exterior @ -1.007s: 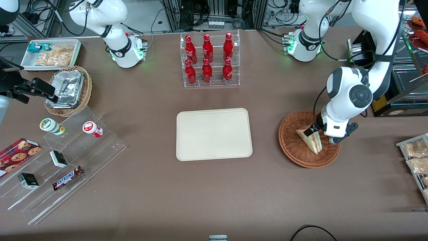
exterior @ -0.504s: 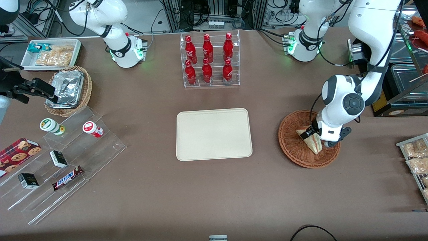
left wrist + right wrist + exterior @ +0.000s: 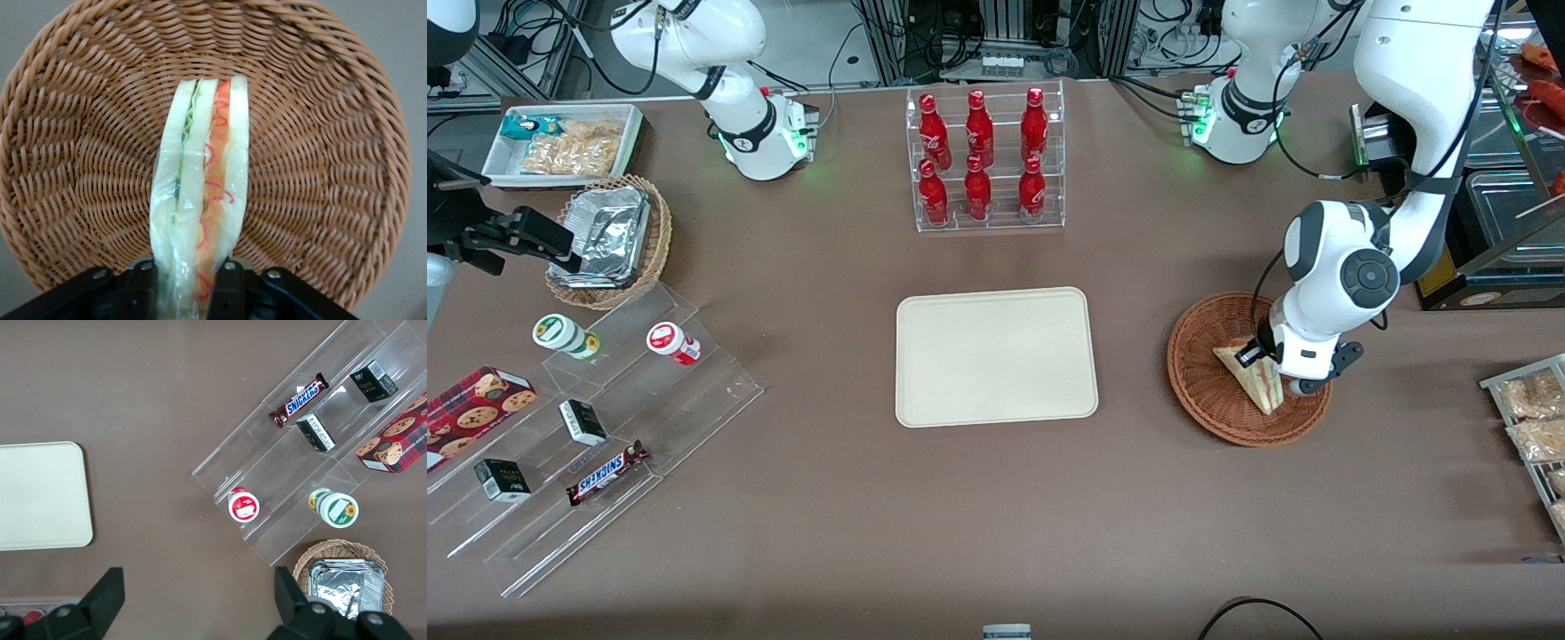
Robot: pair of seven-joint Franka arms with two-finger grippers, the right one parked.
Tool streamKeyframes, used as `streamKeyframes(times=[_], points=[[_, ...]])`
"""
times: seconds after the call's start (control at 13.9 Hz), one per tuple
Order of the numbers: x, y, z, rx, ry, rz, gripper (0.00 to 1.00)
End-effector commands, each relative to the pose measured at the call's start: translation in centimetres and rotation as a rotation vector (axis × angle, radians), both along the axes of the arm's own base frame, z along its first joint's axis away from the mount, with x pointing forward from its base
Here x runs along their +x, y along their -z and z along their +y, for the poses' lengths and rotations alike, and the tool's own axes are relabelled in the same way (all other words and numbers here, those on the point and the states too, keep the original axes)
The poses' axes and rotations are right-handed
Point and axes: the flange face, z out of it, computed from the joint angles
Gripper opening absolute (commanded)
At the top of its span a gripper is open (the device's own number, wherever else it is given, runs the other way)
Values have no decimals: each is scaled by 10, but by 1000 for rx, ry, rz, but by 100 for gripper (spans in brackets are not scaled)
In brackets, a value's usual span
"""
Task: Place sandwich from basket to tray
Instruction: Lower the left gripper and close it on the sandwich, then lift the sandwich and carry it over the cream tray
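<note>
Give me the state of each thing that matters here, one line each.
sandwich: standing on edge in the basket, pinched at one end.
basket: holds only the sandwich.
tray: nothing on it.
gripper: down in the basket, shut on the sandwich.

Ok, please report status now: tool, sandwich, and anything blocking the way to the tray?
Tool down in basket, shut on sandwich. Sandwich not lifted yet, on edge in basket. Tray bare; nothing on the table between basket and tray.

The end effector [image 3: 190, 293] is mostly cut off by the picture edge, hiding the sandwich's [image 3: 200, 200] near end. The arm covers part of the basket [image 3: 1209, 391].
</note>
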Motion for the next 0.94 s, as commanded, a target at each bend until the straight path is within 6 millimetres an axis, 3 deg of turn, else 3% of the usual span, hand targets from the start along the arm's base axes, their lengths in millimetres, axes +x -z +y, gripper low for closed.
streamKeyframes(times=[0.0, 0.22, 0.43, 0.65, 0.86], points=[[9, -35, -24, 2, 139, 37, 6], [21, -69, -66, -26, 339, 77, 7], [33, -87, -111, -33, 437, 86, 10], [29, -87, -155, -19, 519, 69, 4], [18, -83, -219, -39, 542, 64, 1]])
